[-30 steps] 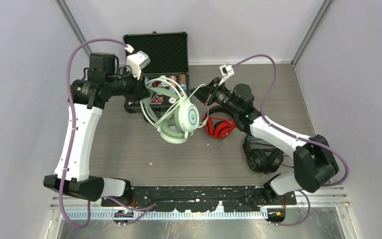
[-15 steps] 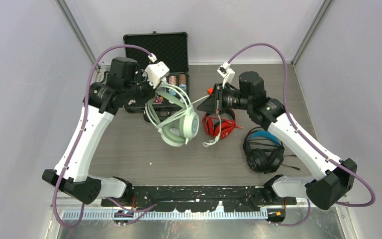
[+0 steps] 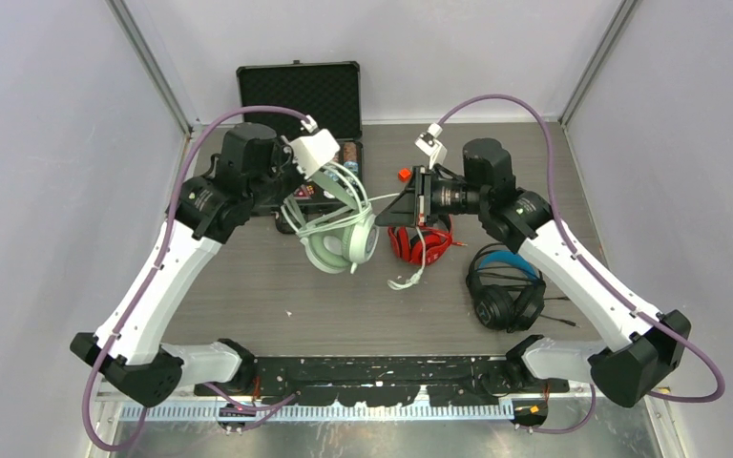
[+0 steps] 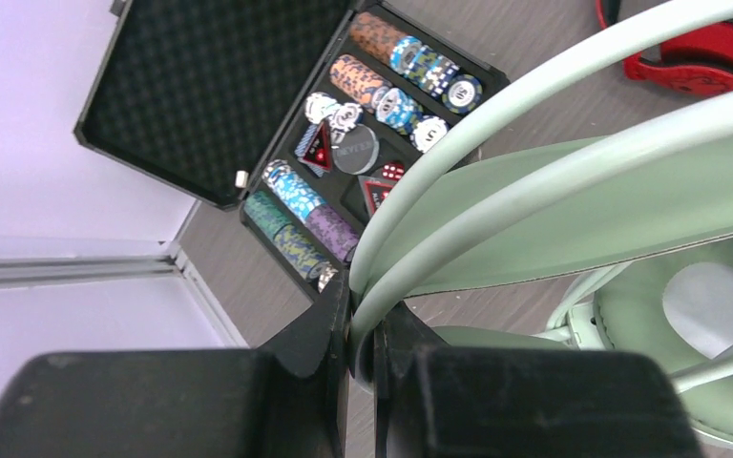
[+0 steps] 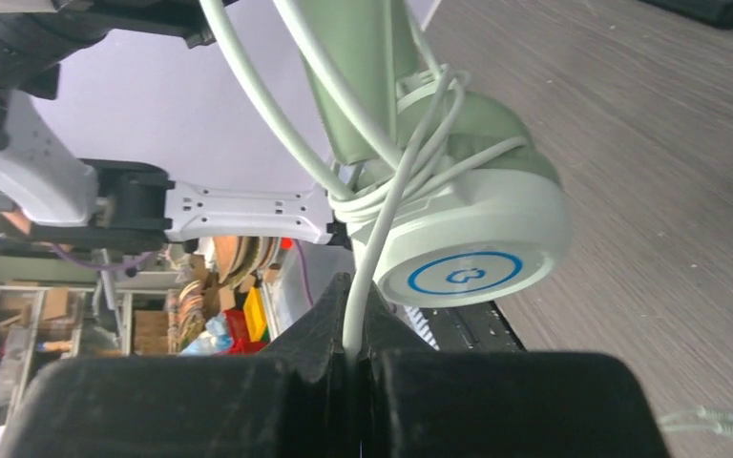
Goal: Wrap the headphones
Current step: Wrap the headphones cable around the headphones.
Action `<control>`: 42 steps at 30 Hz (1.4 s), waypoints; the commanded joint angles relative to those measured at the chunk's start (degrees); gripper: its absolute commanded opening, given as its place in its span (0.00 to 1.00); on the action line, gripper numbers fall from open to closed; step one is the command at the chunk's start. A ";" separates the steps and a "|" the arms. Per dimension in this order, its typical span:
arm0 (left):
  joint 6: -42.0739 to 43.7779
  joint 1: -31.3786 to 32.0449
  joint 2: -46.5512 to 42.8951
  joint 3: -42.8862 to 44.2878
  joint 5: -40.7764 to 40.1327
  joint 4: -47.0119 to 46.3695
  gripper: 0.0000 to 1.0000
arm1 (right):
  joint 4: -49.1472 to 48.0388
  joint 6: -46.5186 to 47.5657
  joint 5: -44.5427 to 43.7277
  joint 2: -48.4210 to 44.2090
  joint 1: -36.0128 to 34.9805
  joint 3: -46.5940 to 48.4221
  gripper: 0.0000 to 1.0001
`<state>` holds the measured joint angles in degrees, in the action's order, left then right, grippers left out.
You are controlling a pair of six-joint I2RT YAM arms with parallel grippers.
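Now left claw (image 4: 361, 334) clamps the mint headphones (image 4: 573, 191), right claw (image 5: 355, 336) pinches their cable (image 5: 374, 250). I fear overpulling slips either hold.

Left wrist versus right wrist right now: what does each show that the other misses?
Left wrist only: the left gripper shut on the mint-green headphones at the headband wires, the open chip case, the red headphones. Right wrist only: the right gripper pinching the pale cable, more of it looped above the ear cup with the blue ring. Both: the mint-green headphones.
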<state>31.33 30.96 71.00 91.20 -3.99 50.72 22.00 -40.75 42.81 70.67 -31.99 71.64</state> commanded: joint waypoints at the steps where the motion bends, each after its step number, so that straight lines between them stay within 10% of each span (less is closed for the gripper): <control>1: 1.09 0.33 -0.14 0.47 -11.29 -1.13 0.00 | -14.00 -11.18 3.96 -3.78 1.01 -1.97 0.01; 19: -30.89 3.94 3.32 5.20 -26.10 11.21 0.00 | -25.89 -22.77 -7.62 3.00 -8.51 -1.45 0.13; 42: -60.00 4.00 1.14 4.68 -25.48 7.98 0.00 | -13.39 -14.27 -24.76 5.88 -17.80 3.51 0.22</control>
<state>-21.19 35.18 74.54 93.49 -29.32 64.51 7.42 -58.43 21.78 76.58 -48.18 71.29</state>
